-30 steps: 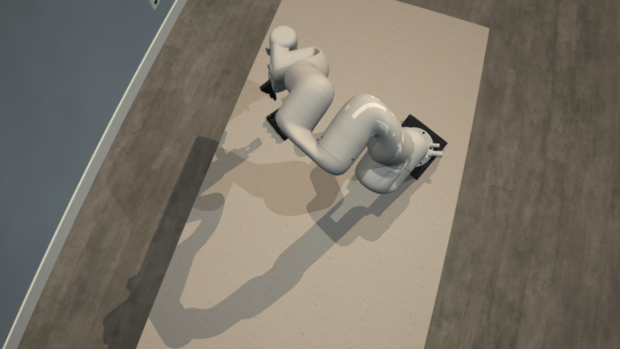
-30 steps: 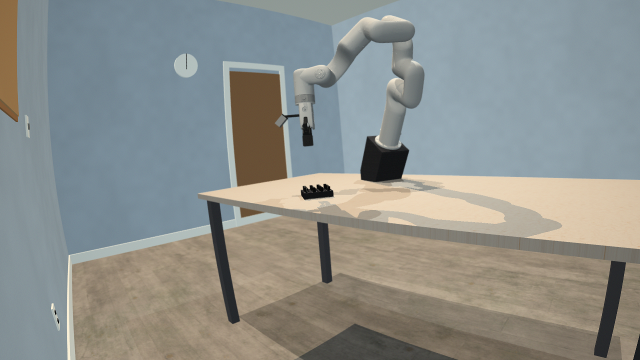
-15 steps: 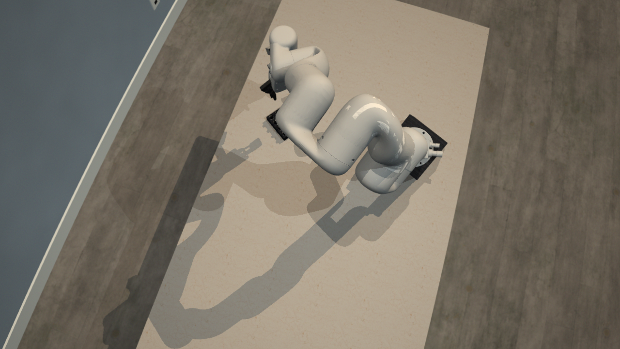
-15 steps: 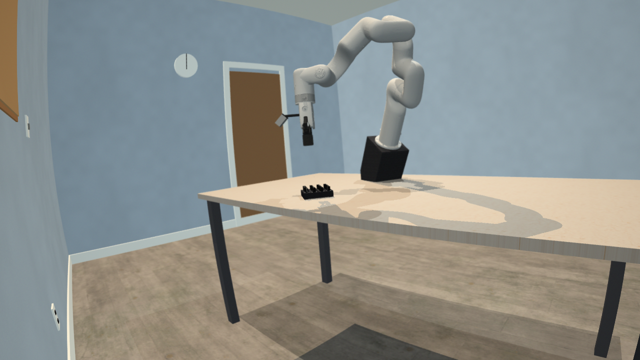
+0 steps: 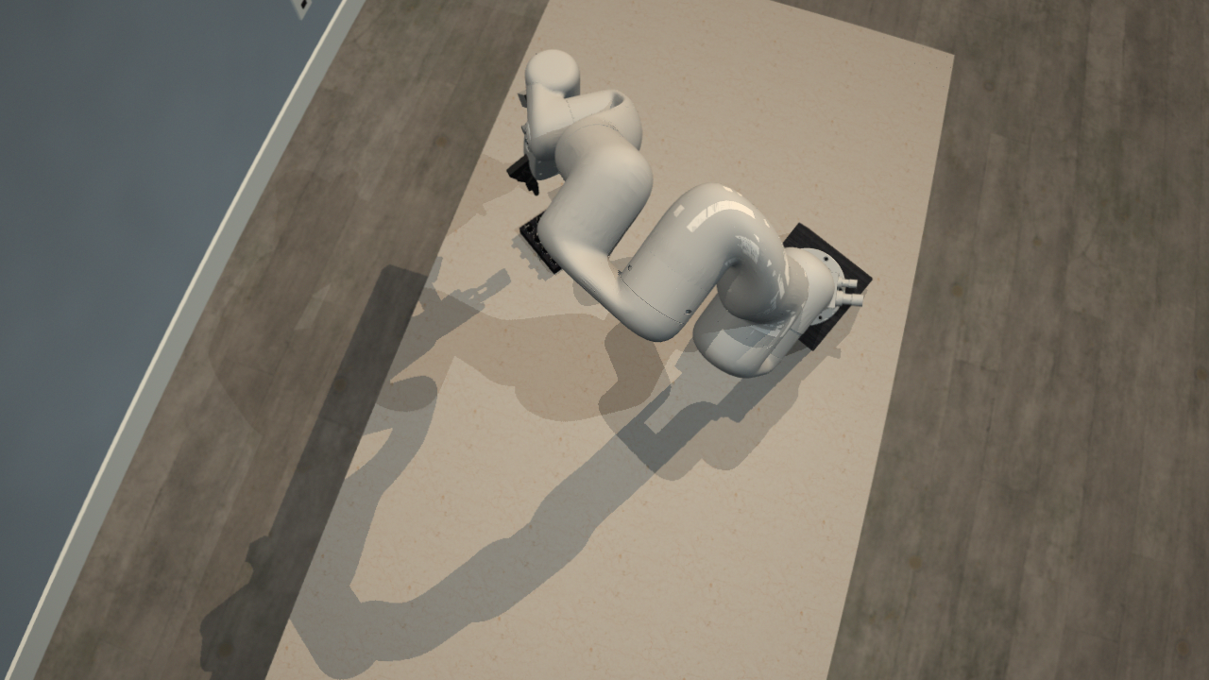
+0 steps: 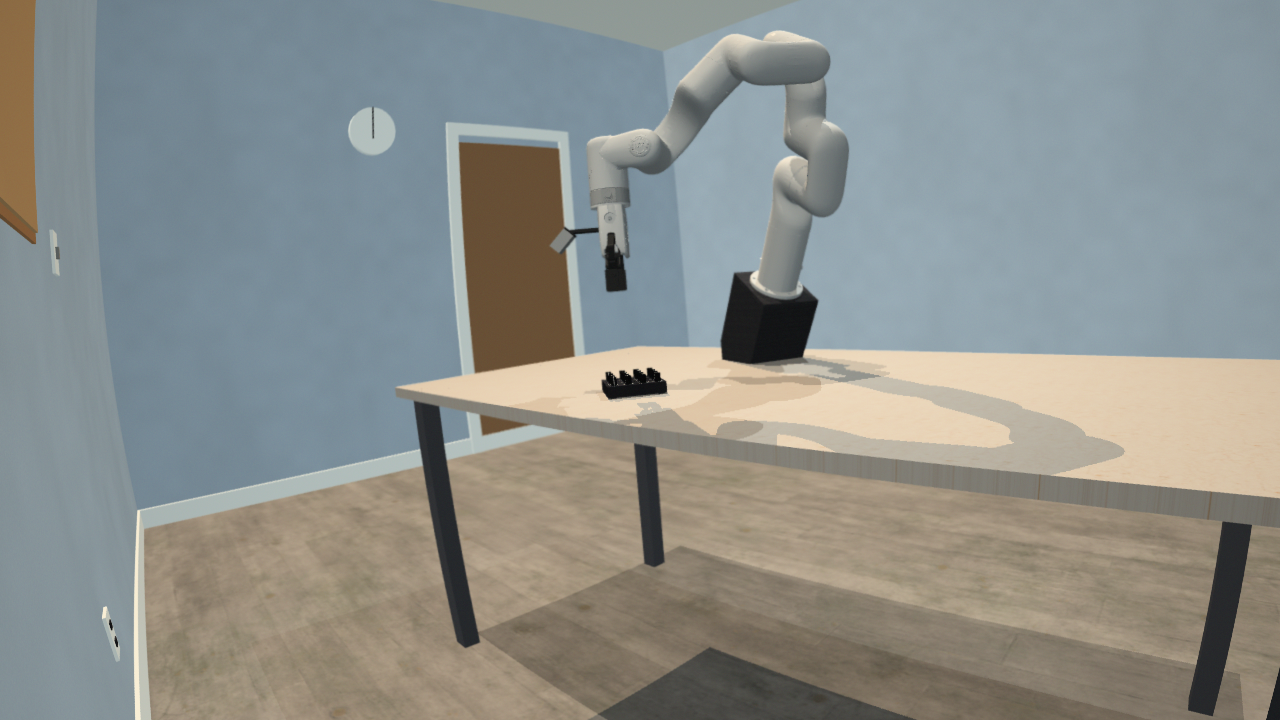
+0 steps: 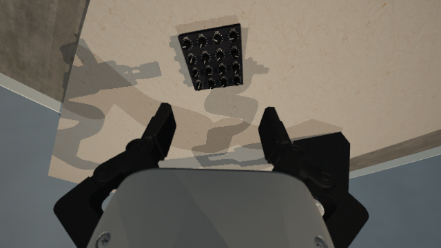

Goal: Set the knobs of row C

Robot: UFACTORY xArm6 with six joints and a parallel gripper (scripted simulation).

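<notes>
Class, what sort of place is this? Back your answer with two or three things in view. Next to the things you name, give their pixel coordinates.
Probably a robotics lab or test room: a robot arm (image 5: 596, 186) (image 6: 707, 89) is mounted at a table (image 5: 743, 524) (image 6: 939, 402), with a knob box (image 5: 540, 243) (image 6: 634, 389) (image 7: 215, 62) on it.

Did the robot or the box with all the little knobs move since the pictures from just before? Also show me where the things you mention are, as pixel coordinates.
No, I can't see that anything moved. The white robot arm (image 5: 604, 190) (image 6: 707, 85) is in the same pose, and its open gripper (image 6: 615, 284) (image 7: 218, 116) took hold of nothing and let go of nothing. The black knob box (image 5: 540, 245) (image 6: 634, 389) (image 7: 215, 62) stayed put on the table (image 5: 676, 541) (image 6: 939, 411) (image 7: 310, 69).
</notes>
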